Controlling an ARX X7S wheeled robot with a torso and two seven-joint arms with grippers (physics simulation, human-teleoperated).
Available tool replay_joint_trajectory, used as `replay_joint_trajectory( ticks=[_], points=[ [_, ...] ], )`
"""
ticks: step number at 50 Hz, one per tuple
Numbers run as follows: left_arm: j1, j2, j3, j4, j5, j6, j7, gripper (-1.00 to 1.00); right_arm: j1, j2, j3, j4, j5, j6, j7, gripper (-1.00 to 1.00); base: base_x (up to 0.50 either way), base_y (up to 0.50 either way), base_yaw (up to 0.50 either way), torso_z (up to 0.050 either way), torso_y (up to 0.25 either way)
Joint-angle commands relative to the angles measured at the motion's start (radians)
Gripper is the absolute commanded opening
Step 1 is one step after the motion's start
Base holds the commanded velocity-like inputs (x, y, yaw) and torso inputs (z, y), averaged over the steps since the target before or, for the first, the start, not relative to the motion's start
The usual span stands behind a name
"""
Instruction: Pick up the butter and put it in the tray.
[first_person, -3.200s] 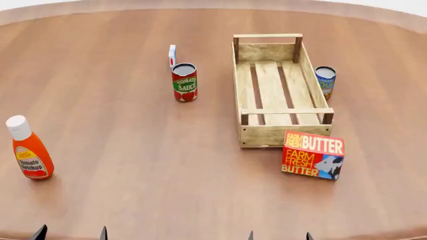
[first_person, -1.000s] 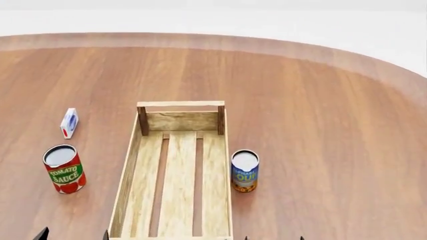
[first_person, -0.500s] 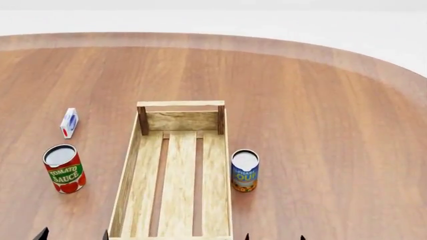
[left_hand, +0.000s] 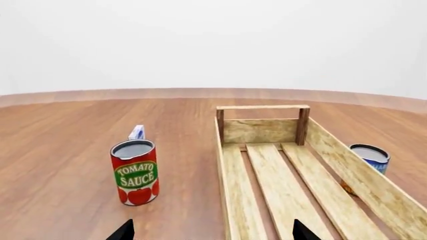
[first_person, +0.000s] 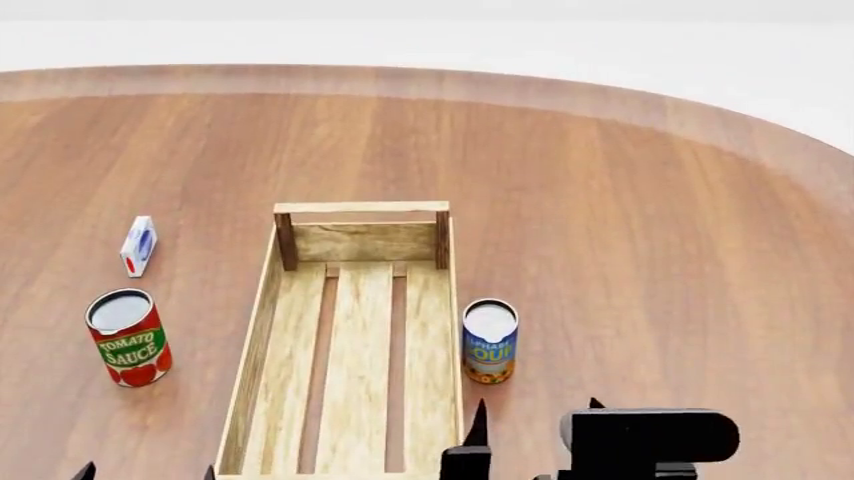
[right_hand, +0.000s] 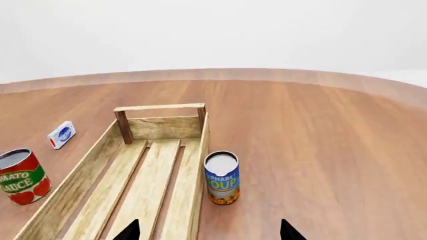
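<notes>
The right gripper (first_person: 534, 440) rises into the frame's lower right, fingers spread, beside the empty tray (first_person: 256, 345); butter is out of view.

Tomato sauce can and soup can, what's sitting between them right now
The tray lies between the tomato sauce can and the soup can; nothing is inside it. The head view shows this best.

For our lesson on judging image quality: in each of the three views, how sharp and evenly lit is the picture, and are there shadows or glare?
Head view: sharp, evenly lit, faint shadow under the soup can. Left wrist view: crisp tomato sauce can label, no glare. Right wrist view: tray slats in focus, soft shading only.
</notes>
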Motion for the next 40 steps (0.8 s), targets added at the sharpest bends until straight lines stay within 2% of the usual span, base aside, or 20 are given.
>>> replay_joint_trajectory(
  ticks=[1, 3, 4, 5, 10, 15, 16, 18, 22, 23, 24, 28, 40],
  points=[
    [-0.001, -0.003, 0.003, -0.021, -0.009, 0.022, -0.005, 1.0, 0.174, 0.07, -0.013, -0.083, 0.093, 0.18, -0.058, 1.0, 0.0, 0.0, 0.0, 0.0, 0.0],
    [-0.002, -0.003, 0.004, -0.022, -0.011, 0.022, -0.006, 1.0, 0.257, 0.09, -0.002, -0.113, 0.106, 0.258, -0.032, 1.0, 0.0, 0.0, 0.0, 0.0, 0.0],
    [-0.002, -0.003, 0.006, -0.023, -0.009, 0.024, -0.008, 1.0, 0.326, 0.091, 0.025, -0.11, 0.18, 0.408, -0.018, 1.0, 0.0, 0.0, 0.0, 0.0, 0.0],
    [-0.003, -0.003, 0.007, -0.025, -0.01, 0.025, -0.008, 1.0, 0.35, 0.101, 0.019, -0.109, 0.201, 0.466, -0.025, 1.0, 0.0, 0.0, 0.0, 0.0, 0.0],
    [-0.008, -0.005, 0.01, -0.029, -0.012, 0.022, -0.01, 1.0, 0.494, 0.165, -0.11, -0.031, 0.199, 0.532, -0.123, 1.0, 0.0, 0.0, 0.0, 0.0, 0.0],
    [-0.014, -0.006, 0.014, -0.033, -0.014, 0.018, -0.013, 1.0, 0.573, 0.201, -0.2, 0.034, 0.196, 0.534, -0.216, 1.0, 0.0, 0.0, 0.0, 0.0, 0.0],
    [-0.014, -0.007, 0.014, -0.031, -0.016, 0.016, -0.013, 1.0, 0.599, 0.219, -0.237, 0.053, 0.199, 0.507, -0.279, 1.0, 0.0, 0.0, 0.0, 0.0, 0.0],
    [-0.015, -0.009, 0.015, -0.029, -0.017, 0.014, -0.015, 1.0, 0.63, 0.21, -0.242, 0.097, 0.202, 0.548, -0.277, 1.0, 0.0, 0.0, 0.0, 0.0, 0.0],
    [-0.018, -0.011, 0.017, -0.028, -0.02, 0.01, -0.016, 1.0, 0.676, 0.235, -0.34, 0.137, 0.149, 0.494, -0.33, 1.0, 0.0, 0.0, 0.0, 0.0, 0.0],
    [-0.018, -0.011, 0.017, -0.029, -0.02, 0.01, -0.017, 1.0, 0.689, 0.239, -0.367, 0.148, 0.129, 0.498, -0.325, 1.0, 0.0, 0.0, 0.0, 0.0, 0.0],
    [-0.019, -0.013, 0.017, -0.026, -0.022, 0.007, -0.018, 1.0, 0.717, 0.266, -0.461, 0.143, 0.108, 0.513, -0.37, 1.0, 0.0, 0.0, 0.0, 0.0, 0.0],
    [-0.02, -0.015, 0.018, -0.023, -0.025, 0.004, -0.021, 1.0, 0.753, 0.295, -0.575, 0.138, 0.08, 0.526, -0.419, 1.0, 0.0, 0.0, 0.0, 0.0, 0.0],
    [-0.026, -0.02, 0.027, -0.024, -0.027, -0.005, -0.028, 1.0, 0.811, 0.339, -0.756, 0.151, 0.065, 0.514, -0.561, 1.0, 0.0, 0.0, 0.0, 0.0, 0.0]
  ],
)
